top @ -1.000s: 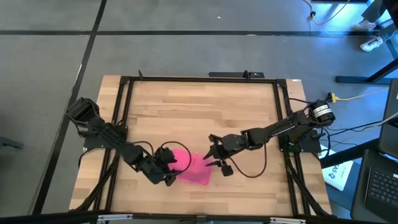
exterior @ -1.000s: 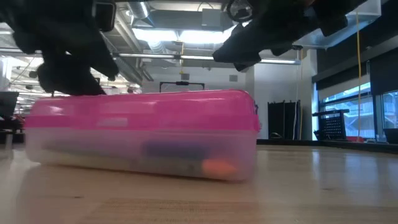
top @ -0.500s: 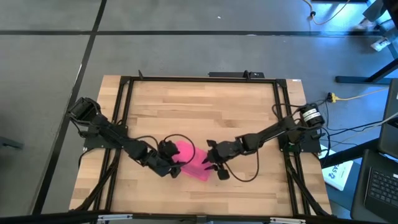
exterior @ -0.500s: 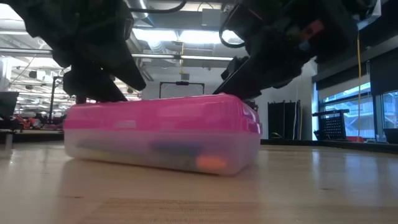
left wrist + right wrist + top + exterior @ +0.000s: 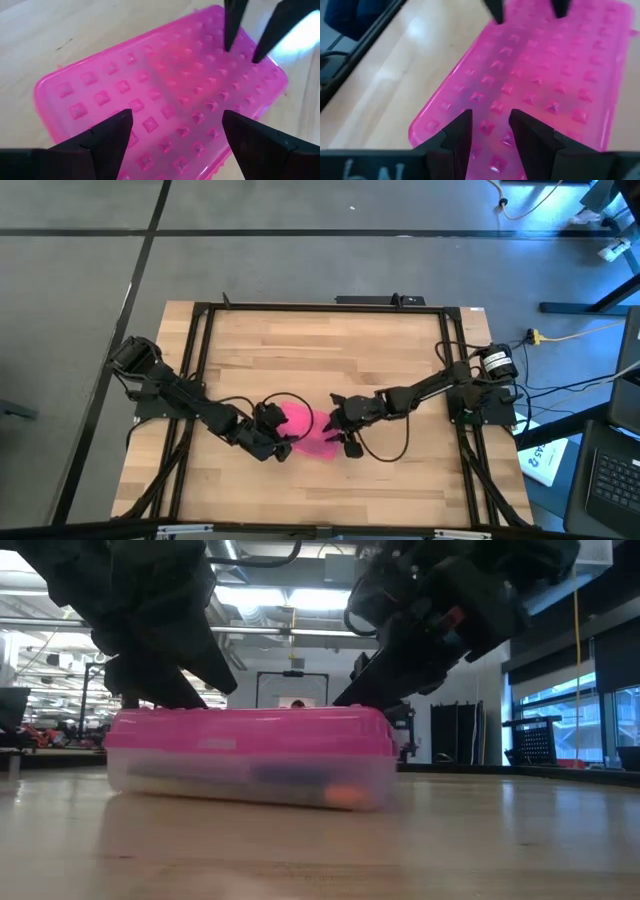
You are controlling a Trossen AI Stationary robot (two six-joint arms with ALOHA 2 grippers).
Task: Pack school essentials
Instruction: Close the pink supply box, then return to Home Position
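Stationery [image 5: 300, 785] is seen dimly through the clear base of the case [image 5: 250, 762], packed inside; an orange end shows near one corner. The case lies flat on the table [image 5: 330, 370], toward its front middle, with the pink studded lid [image 5: 165, 95] up. Left gripper [image 5: 175, 132] is held wide open just above the lid; nothing is gripped. Right gripper [image 5: 490, 125] is set narrowly open over the opposite end, also empty. The case is judged light, rigid and slippery; hold is best taken across its short sides.
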